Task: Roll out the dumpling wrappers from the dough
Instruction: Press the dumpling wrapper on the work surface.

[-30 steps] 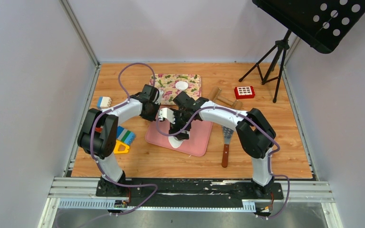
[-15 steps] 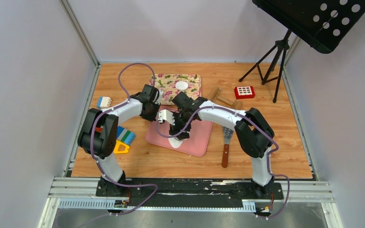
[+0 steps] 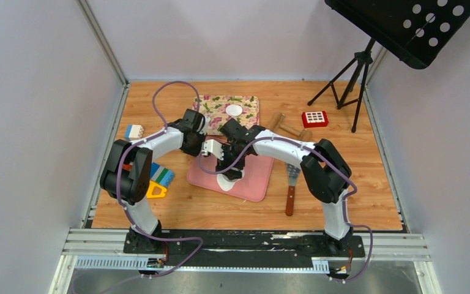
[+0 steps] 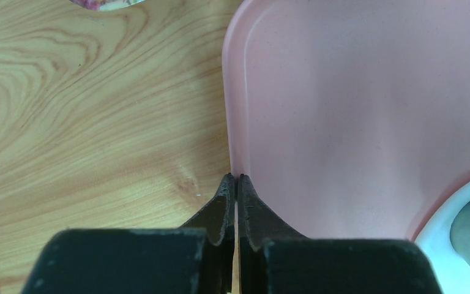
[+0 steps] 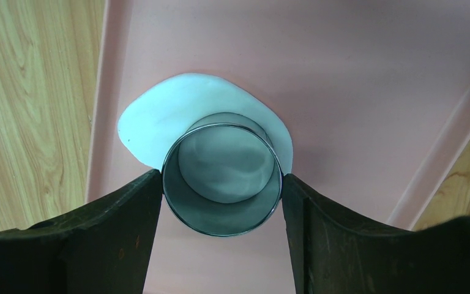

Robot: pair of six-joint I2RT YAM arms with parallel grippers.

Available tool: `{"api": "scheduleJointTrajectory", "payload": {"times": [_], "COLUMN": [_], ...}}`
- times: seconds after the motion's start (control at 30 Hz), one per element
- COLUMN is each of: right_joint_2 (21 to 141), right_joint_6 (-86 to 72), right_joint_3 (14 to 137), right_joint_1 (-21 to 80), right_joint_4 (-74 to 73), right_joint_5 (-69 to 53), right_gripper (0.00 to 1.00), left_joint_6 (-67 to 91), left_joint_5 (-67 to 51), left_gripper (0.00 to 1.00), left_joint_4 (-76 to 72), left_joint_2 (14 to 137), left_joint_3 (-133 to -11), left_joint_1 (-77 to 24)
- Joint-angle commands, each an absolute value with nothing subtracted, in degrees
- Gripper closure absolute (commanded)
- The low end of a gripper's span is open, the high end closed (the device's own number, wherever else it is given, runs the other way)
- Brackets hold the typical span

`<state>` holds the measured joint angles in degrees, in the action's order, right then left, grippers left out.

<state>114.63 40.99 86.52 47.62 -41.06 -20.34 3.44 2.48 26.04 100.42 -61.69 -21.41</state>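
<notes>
Left wrist view: the left claw (image 4: 237, 184) was clenched, fingers pressed together with the pink mat's edge between them. Its tips sat right at the edge of the pink mat (image 4: 343, 92), with bare wooden tabletop (image 4: 85, 122) to the claw's left.
Left claw's part: as I read it, to pin that mat edge so the sheet would not skid under a push.
Right claw (image 5: 221, 176): it was grasping the metal ring cutter (image 5: 220, 222) across its width, one finger on each side and the open end facing down.
Dough (image 5: 153, 116): a flattened white oval sheet lay on the pink mat, under the right claw's tips and just beyond them. It spread further to that claw's left than to its right.
Step in hand: stamping a wrapper out of the sheet. I could not tell whether the rim had bitten in yet.
Doing it well: the ring should stay level with the whole circle inside the sheet, and the near rim looked close to the sheet's near edge. I would press straight down, twist slightly, then lift straight up so the disc stays put.
Pink mat's contents: only the dough sheet, with the cutter above it.
Cutter's contents: dough showed through the bore.
Floral board (image 3: 211, 104): beyond both claws, it held one round white dumpling wrapper (image 3: 234, 110).
</notes>
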Motion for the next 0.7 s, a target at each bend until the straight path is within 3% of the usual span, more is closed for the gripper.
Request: {"api": "scheduleJointTrajectory", "payload": {"times": [0.0,0.27,0.67], "right_joint_2": [116.6,115.1,115.8], "right_joint_6": [32.9,26.7,42.1], "right_joint_3": [83.0,80.0,81.3], "right_joint_1": [48.0,48.5,48.7], "right_joint_4": [-37.3,-34.4,-39.5], "right_joint_5": [-12.7,-6.9,-17.0], "right_gripper": [0.48,0.51,0.49], "left_joint_6": [4.5,4.5,4.3], "left_joint_5": [-0.1,-0.1,-0.2], "left_gripper": [1.00,1.00,1.00], "left_joint_4": [29.4,29.4,29.3], "left_joint_2": [104.4,104.4,104.4], "left_joint_3": [-59.4,-59.4,-59.5], "left_joint_1": [-22.4,-22.4,-22.4]}}
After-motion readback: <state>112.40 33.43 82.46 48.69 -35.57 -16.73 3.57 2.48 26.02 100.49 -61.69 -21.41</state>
